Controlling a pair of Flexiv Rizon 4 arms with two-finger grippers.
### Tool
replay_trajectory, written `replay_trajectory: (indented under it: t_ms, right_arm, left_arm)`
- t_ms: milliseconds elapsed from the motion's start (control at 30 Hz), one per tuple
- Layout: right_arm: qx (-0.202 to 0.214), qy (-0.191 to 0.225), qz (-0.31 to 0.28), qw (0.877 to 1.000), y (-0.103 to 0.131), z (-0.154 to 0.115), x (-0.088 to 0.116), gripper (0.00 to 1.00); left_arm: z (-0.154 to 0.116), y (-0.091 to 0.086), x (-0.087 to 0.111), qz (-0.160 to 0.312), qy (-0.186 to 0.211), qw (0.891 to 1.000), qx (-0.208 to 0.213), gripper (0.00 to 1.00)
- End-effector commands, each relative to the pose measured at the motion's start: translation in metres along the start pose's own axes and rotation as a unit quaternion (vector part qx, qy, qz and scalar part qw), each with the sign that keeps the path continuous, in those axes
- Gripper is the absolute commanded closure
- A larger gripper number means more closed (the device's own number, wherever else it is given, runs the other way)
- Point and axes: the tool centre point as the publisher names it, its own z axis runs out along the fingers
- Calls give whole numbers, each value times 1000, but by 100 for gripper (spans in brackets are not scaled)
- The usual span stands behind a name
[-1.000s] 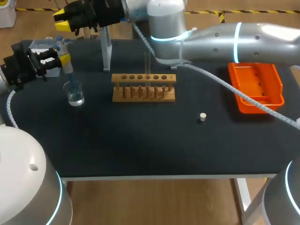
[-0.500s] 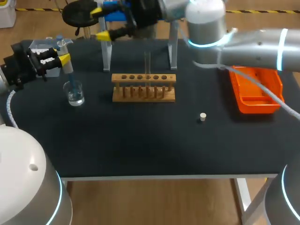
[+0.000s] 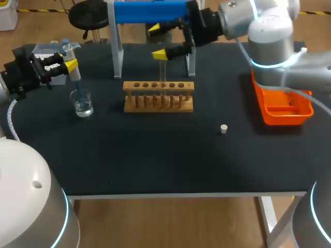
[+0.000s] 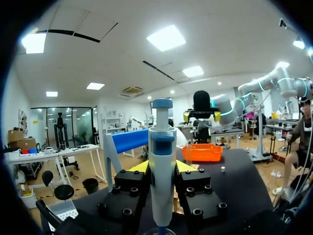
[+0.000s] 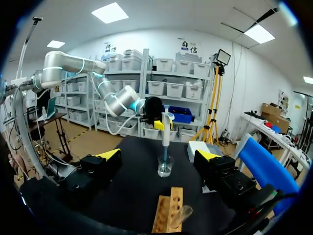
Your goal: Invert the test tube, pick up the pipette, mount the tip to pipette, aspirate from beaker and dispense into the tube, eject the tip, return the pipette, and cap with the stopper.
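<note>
Pipette [image 3: 74,73] clamped in my left gripper [image 3: 69,57], tip in the beaker [image 3: 83,104] near the left edge of the table [image 3: 155,155]; my right gripper [image 3: 158,41] hangs spread over the test tube [image 3: 162,70], far side.

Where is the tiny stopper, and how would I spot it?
Look at the black table and find the wooden test tube rack in its middle and the orange tray at its right side. The stopper lies alone on the bare tabletop between them, a bit nearer the robot. It is the only small, cream-coloured plug there, and it touches nothing.
</note>
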Motion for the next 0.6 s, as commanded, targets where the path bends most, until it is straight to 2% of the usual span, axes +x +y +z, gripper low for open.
replay_trajectory:
  t_ms: [33, 600]
  right_arm:
    - [1, -7, 3, 1000, -15, -17, 3, 0]
    - [22, -24, -9, 999, -71, -16, -20, 0]
  left_arm:
    - [0, 0, 0, 0, 1, 1000, 0, 100]
    - [0, 0, 0, 0, 1, 1000, 0, 100]
